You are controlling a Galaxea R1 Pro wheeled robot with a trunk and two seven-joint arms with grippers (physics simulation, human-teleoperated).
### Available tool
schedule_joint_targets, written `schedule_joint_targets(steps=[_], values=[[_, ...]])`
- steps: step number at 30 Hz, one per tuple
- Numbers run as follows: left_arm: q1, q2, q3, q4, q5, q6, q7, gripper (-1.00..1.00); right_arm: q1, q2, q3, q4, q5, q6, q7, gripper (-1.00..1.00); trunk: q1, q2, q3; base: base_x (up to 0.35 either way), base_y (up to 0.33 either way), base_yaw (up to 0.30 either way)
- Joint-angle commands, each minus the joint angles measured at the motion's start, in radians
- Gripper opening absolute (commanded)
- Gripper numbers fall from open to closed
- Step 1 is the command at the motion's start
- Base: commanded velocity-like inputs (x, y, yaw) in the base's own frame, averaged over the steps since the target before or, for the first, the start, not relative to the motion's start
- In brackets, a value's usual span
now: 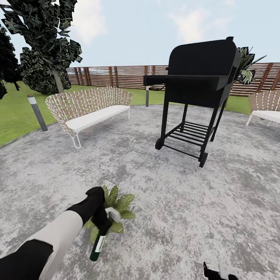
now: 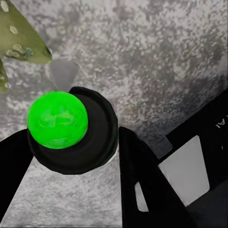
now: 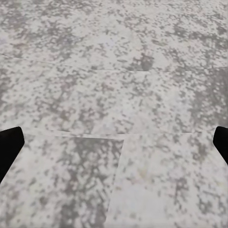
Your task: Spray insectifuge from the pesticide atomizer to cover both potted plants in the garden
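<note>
Holding the atomizer (image 1: 98, 240) over a potted plant (image 1: 116, 210), the left tool (image 1: 102, 222) is closed tight around the bottle. The bottle is tilting, with its pale head (image 1: 114, 214) up near the leaves and its dark end pointing down toward the near side. In the left wrist view the bottle (image 2: 58, 119) is sitting between the black fingers (image 2: 142, 175), and a green leaf (image 2: 19, 40) with small white dots is showing beside it.

The plant is sitting low on the grey patio (image 1: 194, 210), on the near left. Some leaves are already looking spotted with white, so I think the spray is landing. To do this step well, the head should be pointing right at the leaves, and the arm should be sweeping slowly so each leaf is getting dots. I cannot tell if the far side of the plant is covered. The pot itself is hiding under the leaves.

The right tool (image 1: 217, 271) is hanging low at the near right. Its dark fingers (image 3: 9, 142) are standing wide apart over bare patio, gripping nothing.

A grill (image 1: 198, 85) and a sofa (image 1: 89, 109) are standing farther away.
</note>
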Motion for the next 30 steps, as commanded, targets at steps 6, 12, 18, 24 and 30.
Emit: schedule_joint_targets(steps=[6, 12, 18, 24, 30], values=[[0.009, 0.001, 0.002, -0.002, -0.029, 0.007, -0.004, -1.0, 0.0, 0.0, 0.009, 0.0, -0.004, -0.001, -0.006, 1.0, 0.0, 0.0, -0.001, 0.035, -0.045, 0.0], [0.009, 0.001, 0.003, -0.005, -0.03, 0.008, -0.004, -1.0, 0.0, 0.0, 0.009, 0.0, -0.004, -0.001, -0.006, 1.0, 0.0, 0.0, -0.001, 0.07, -0.122, 0.145], [0.056, 0.015, 0.008, -0.004, -0.026, 0.008, 0.084, -1.0, 0.0, 0.0, 0.009, 0.0, -0.004, -0.001, -0.006, 1.0, 0.0, 0.0, -0.001, 0.002, -0.003, 0.058], [0.058, -0.004, 0.013, -0.025, -0.017, 0.011, 0.105, -1.0, 0.0, 0.0, 0.009, 0.0, -0.004, -0.001, -0.006, 1.0, 0.0, 0.0, -0.001, 0.0, 0.0, 0.001], [0.045, -0.011, 0.015, -0.078, -0.018, 0.017, 0.102, -1.0, 0.0, -0.005, 0.009, 0.004, -0.001, 0.0, -0.005, 1.0, 0.0, 0.0, -0.001, 0.0, 0.0, 0.0]])
